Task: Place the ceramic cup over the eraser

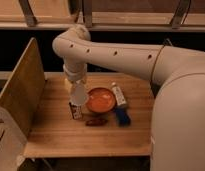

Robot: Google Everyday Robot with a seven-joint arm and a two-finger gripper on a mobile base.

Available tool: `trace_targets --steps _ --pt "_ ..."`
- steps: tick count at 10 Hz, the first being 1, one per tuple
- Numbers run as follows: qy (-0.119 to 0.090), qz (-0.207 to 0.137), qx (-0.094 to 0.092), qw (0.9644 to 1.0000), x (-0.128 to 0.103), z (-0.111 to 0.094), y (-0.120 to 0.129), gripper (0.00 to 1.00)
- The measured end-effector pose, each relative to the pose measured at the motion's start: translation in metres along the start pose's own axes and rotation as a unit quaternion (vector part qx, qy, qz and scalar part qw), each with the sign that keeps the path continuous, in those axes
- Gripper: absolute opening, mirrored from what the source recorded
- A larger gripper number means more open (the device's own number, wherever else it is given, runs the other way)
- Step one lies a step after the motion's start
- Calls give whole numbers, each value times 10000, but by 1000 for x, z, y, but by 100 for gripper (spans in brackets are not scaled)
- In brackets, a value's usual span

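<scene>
The ceramic cup (pixel 78 95) is small, white and tapered. It hangs mouth down from my gripper (pixel 77 89), which is shut on it at the left of the wooden table (pixel 56 132). The eraser (pixel 76 111), a small dark block with white patches, stands directly below the cup. The cup's rim sits above its top or touches it; I cannot tell which, or how big any gap is. My arm reaches in from the right and bends down to the gripper.
A wide orange bowl (pixel 100 100) sits just right of the cup. A white flat box (pixel 119 94) and a blue block (pixel 122 116) lie right of the bowl. A small dark brown object (pixel 96 121) lies in front of the bowl. A wooden side panel (pixel 23 90) borders the table's left.
</scene>
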Motion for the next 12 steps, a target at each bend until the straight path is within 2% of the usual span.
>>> trace_targets --steps 2,4,9,12 --pt "-204 -158 -107 9996 -7 6 11 0" --pt "-309 -226 -203 9991 -6 15 16 0" --pt "-317 -211 -446 9983 4 43 18 0" --pt "-410 -256 -598 9970 -4 66 17 0"
